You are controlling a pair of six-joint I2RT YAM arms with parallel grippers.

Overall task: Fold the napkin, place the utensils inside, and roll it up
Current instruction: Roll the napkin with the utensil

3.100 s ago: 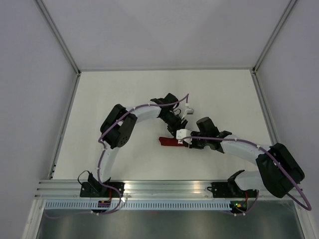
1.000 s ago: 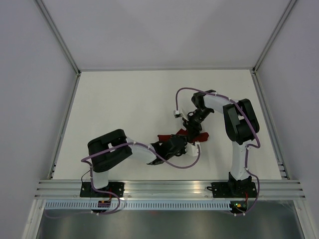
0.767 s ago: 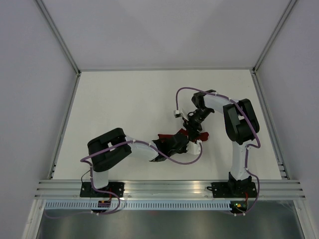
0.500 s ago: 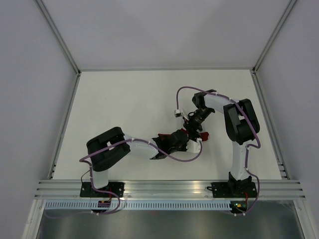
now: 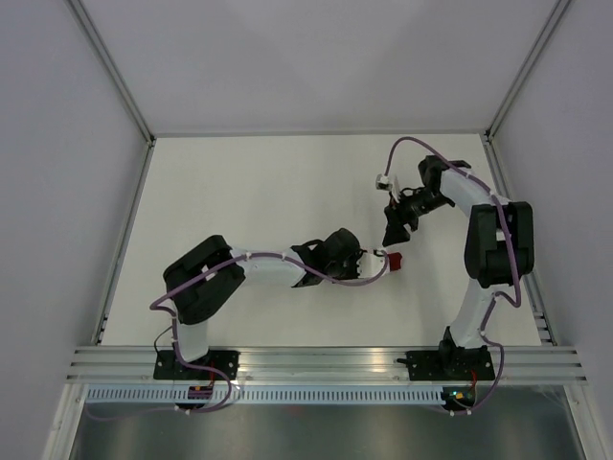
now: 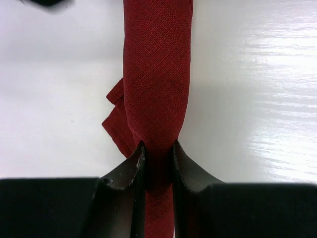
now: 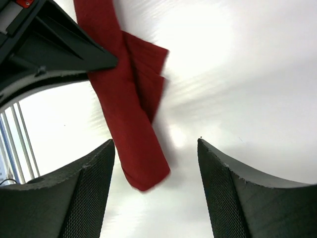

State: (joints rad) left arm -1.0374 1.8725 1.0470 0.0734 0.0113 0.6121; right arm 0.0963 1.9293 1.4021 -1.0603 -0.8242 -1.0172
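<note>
Left jaws: closed on the napkin (image 6: 157,84), pinching it from both sides around the middle of its length.
Napkin: a narrow dark red roll that runs straight ahead from between the left jaws and out past the top edge of the left wrist view.
Flap (image 6: 116,124): a loose folded corner that sticks out of the roll's side, just ahead of the left jaws.
Right jaws: spread wide and gripping nothing.
Free end (image 7: 146,178): in the right wrist view it lies ahead of the right jaws, in line with the gap between them and nearer one jaw, touching neither.
Left arm (image 5: 268,271): stretched low across the bench (image 5: 249,182), with only a small red tip (image 5: 394,261) showing past its jaws from above.
Right arm (image 5: 498,240): its jaws are near that tip, on the far side, and apart from it.
Contact with bench: the pictures do not show whether the roll rests on it.
</note>
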